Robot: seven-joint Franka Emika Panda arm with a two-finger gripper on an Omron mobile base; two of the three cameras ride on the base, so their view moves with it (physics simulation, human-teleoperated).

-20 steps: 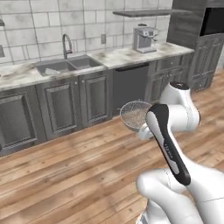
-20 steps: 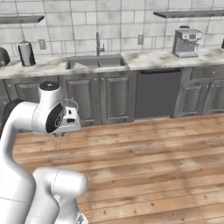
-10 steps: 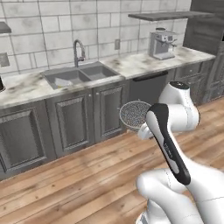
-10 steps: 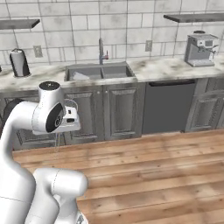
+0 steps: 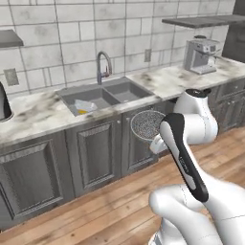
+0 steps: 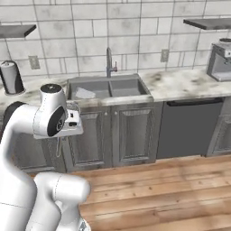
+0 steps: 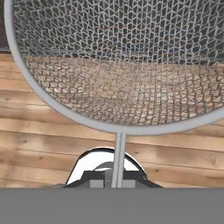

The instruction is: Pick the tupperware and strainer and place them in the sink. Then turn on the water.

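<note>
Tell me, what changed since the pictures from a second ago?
The base drove closer to the sink, so the whole view shifted. The gripper stayed shut on the strainer, carried along in front of the arm. The tupperware stayed lying in the left basin.

The round silver wire-mesh strainer [image 5: 148,125] hangs in the air over the wooden floor [image 5: 95,210], in front of the grey cabinet doors [image 5: 95,155]. The pale flat plastic tupperware [image 5: 85,105] lies in the left basin of the grey steel sink [image 5: 125,89], set in the marble table [image 5: 33,115]. The coffee machine [image 5: 200,54] stands far right.
</note>
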